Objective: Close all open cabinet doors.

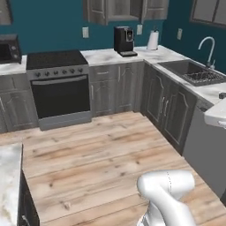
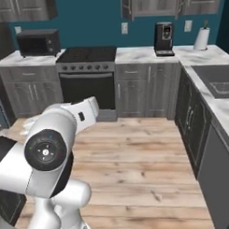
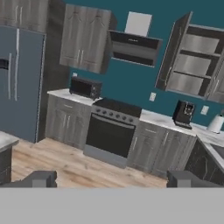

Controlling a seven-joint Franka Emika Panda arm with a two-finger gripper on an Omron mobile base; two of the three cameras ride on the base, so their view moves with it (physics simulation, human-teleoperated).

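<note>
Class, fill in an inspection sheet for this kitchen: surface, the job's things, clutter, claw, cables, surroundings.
Surface: marble counter, wood floor.
Job's things: open cabinet door swung out above the coffee machine, shelves exposed; closed cabinet doors above the microwave.
Clutter: paper towel roll on the counter.
Claw: claw open, holding nothing, far from the cabinets.
Cables: nothing seen.
Surroundings: stove, sink, fridge.

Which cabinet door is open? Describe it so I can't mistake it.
Start at the stove and go right to the coffee machine. The wall cabinet above it shows bare shelves; its open cabinet door swings outward, unlike the shut doors left of the range hood.
</note>
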